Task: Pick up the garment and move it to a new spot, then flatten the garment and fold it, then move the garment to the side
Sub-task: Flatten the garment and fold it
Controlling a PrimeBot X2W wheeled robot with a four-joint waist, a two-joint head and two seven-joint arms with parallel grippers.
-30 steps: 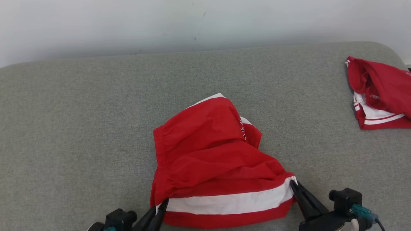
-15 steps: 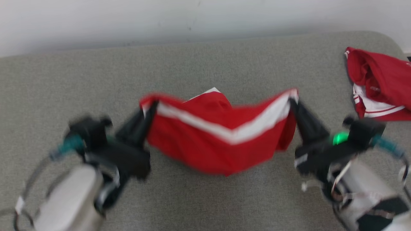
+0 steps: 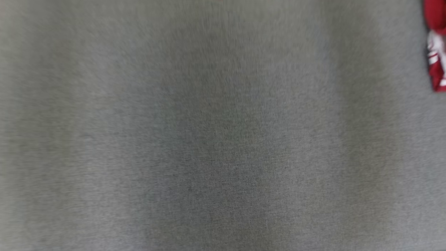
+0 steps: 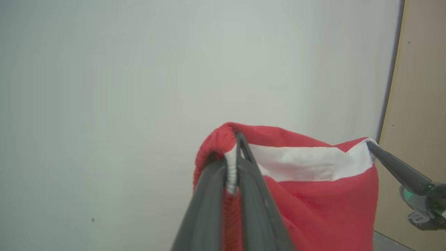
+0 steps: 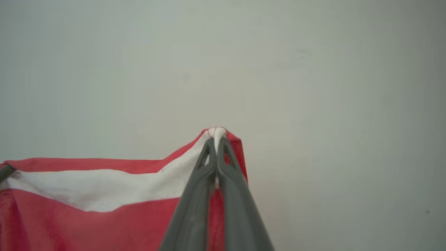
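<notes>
1. The garment is thin red cloth with a broad white band and a gathered, ribbed edge. The grey surface is finely woven fabric, blurred in the head view.
2. The head view has swung since half a second ago, and a second red-and-white garment now sits at its right edge.
3. The left hand pinches one top corner and the right hand the other, both clamped narrow on the cloth. The garment hangs stretched between them before a pale wall.

The left gripper has its jaws pinched tight on one top corner of the garment; the right gripper clamps the opposite corner, arms spread apart.
</notes>
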